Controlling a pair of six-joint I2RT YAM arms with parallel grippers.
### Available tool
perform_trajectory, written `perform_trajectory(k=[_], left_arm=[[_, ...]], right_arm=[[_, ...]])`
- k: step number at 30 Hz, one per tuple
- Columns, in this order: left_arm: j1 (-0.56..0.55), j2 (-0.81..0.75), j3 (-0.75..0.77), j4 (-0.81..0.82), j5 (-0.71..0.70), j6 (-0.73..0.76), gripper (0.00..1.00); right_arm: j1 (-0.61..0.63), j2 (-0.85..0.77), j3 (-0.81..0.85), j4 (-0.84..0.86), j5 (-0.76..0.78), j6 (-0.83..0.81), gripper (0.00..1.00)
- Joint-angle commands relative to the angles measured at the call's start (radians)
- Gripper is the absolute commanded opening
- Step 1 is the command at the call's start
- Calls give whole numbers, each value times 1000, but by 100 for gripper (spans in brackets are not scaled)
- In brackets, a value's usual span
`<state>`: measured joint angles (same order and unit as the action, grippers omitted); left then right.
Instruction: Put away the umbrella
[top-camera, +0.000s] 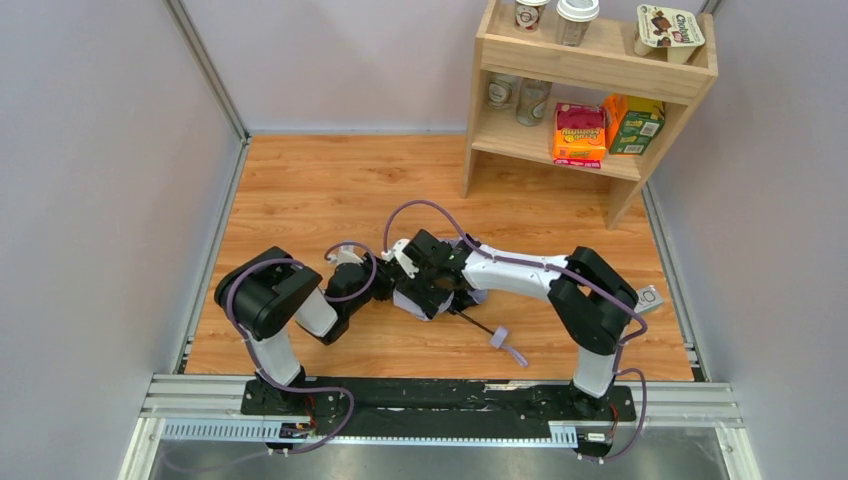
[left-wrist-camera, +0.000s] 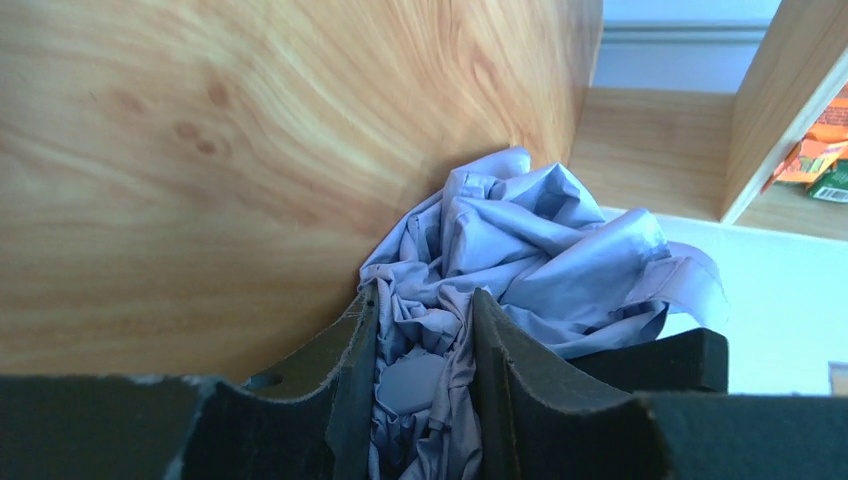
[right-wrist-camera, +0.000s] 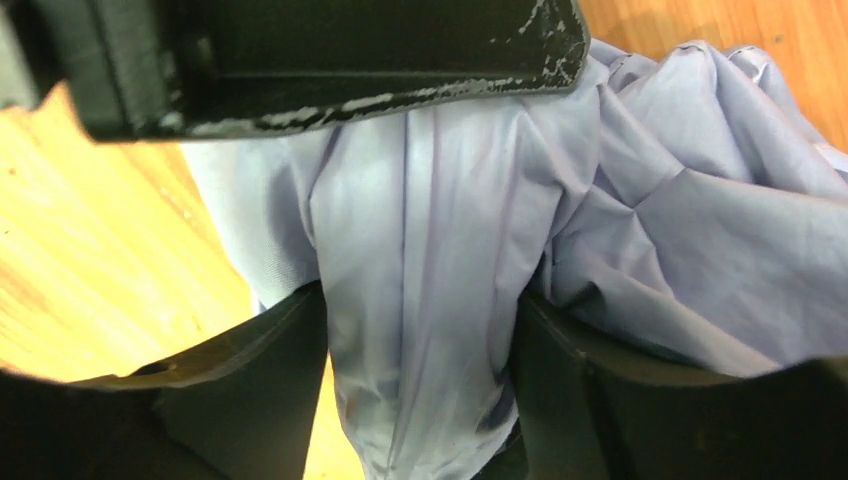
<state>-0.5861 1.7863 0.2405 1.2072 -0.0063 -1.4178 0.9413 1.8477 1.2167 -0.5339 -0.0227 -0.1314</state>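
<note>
The umbrella (top-camera: 408, 303) is lying at the middle of the table (top-camera: 300, 190), bunched between the two grippers. The left gripper (left-wrist-camera: 420, 335) is gripping it from the left and the right gripper (right-wrist-camera: 415, 340) is opening on the right, with fabric sitting between each pair of fingers. Its shaft (top-camera: 476, 323) is sticking out toward the near right, ending at the strap tab (top-camera: 503, 342) on the tabletop. A shelf unit (top-camera: 600, 72) is standing at the far right corner — cups (top-camera: 577, 18) sitting on top, two boxes (top-camera: 580, 135) resting side by side on the level below, just right of two jars (top-camera: 532, 100).

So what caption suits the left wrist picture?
Left gripper shut on the bunched lavender umbrella on a wooden table.
</note>
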Motion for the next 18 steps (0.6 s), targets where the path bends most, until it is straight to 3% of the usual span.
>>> perform_trajectory(k=[1, 7, 14, 18], left_arm=[[-4, -74, 6, -173, 88, -36, 0], [-4, -157, 42, -423, 107, -53, 0], [-4, -303, 95, -722, 95, -50, 0], [-4, -383, 183, -1015, 80, -43, 0]], right_arm=[[62, -100, -36, -51, 113, 105, 71], [146, -153, 26, -63, 211, 79, 82], [171, -59, 21, 1, 364, 39, 83], [182, -39, -49, 57, 370, 39, 82]])
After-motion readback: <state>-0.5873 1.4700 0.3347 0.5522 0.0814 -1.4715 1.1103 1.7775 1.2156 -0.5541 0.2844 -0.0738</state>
